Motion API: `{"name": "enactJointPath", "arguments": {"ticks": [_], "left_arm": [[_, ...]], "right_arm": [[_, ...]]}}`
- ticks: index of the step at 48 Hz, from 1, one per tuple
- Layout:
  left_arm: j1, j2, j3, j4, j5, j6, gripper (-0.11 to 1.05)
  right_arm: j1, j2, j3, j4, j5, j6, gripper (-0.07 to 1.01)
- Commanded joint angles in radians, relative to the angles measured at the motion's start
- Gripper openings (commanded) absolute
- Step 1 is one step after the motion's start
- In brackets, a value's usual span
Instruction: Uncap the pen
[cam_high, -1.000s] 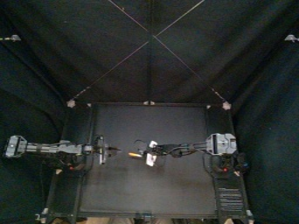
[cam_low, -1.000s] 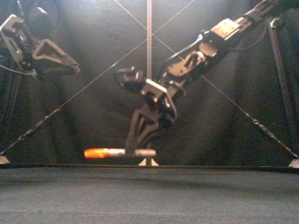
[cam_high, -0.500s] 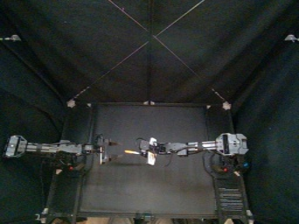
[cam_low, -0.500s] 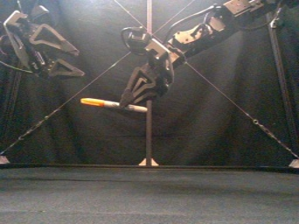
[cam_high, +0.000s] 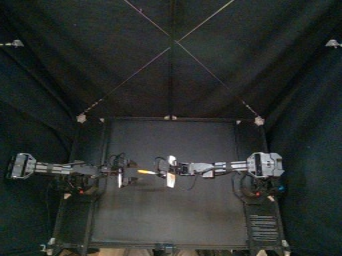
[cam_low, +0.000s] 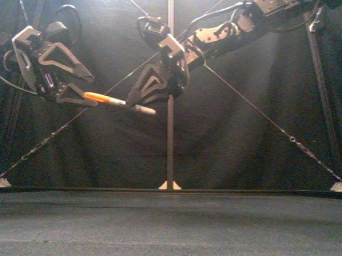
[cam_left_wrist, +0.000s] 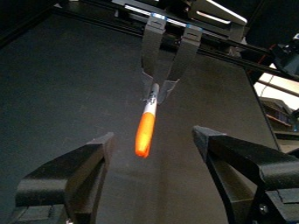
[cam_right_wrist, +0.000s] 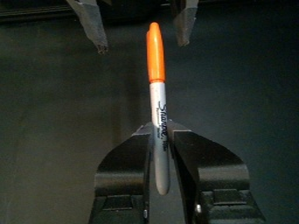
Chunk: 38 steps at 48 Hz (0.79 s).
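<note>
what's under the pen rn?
Only bare table, well below: the right gripper holds the pen in the air. Its jaws hide part of it.

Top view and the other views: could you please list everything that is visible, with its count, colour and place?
marker pen: one, grey body, held in the air above the table, slightly tilted.
orange cap: one, on the pen, at the end toward the left arm.
table: one, black, below the pen.
right gripper: one, black, shut on the pen's grey body.
left gripper: one, black, jaws open on either side of the cap.
</note>
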Motion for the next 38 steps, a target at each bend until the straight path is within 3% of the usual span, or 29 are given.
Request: {"name": "enactJointPath", "arguments": {"ticks": [1,11,27,38], "left_arm": [[0.005,0.017,-0.031,-0.014,-0.014,-0.0015,1.01],[0.014,0.044,-0.037,-0.032,-0.021,0.0031,0.97],[0.028,0.055,-0.046,-0.031,-0.04,0.0031,0.67],[0.023,0.055,-0.04,-0.031,-0.035,0.0031,0.5]], "right_arm": [[0.008,-0.049,-0.029,-0.002,-0.011,-0.002,0.54],[0.011,-0.049,-0.031,-0.002,-0.025,-0.002,0.54],[0.012,-0.051,-0.025,-0.002,-0.031,-0.002,0.54],[0.012,-0.067,0.006,0.002,-0.031,0.0,0.54]]}}
